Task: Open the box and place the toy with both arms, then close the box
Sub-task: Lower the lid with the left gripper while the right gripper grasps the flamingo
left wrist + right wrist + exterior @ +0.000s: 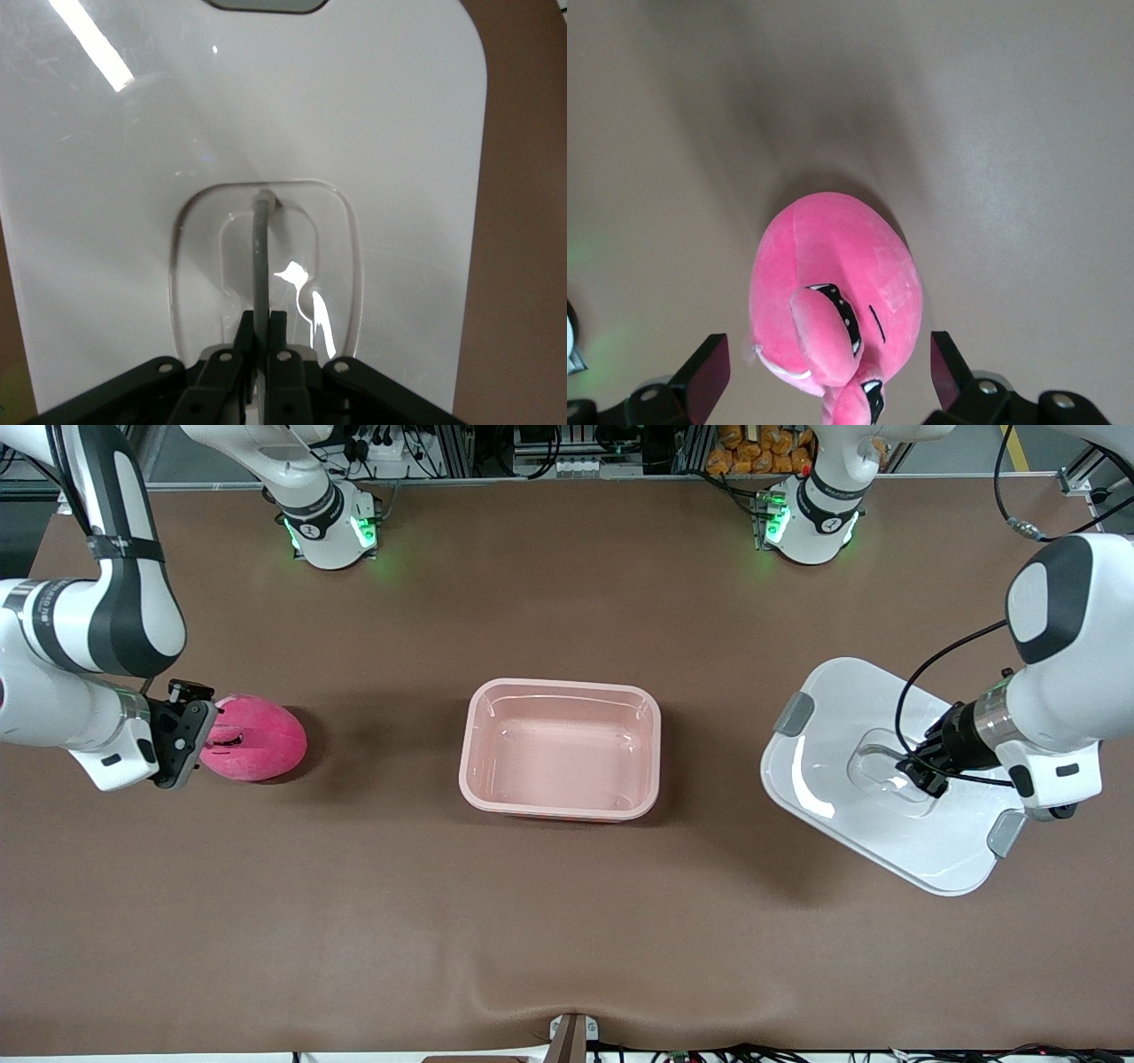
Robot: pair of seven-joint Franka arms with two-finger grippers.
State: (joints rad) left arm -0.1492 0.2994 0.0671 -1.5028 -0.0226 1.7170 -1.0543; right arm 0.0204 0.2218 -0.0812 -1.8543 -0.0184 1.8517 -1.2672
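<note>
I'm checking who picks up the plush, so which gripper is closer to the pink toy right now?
Right. The right gripper is open above the toy; the left gripper is shut on the lid handle, past the box.

The left end effector (263,332) is clamped shut on the thin grey handle (260,257), which runs straight out from its fingertips across the recessed well (332,266) of the white lid (354,115). Brown counter (523,266) shows alongside the lid's edge.
</note>
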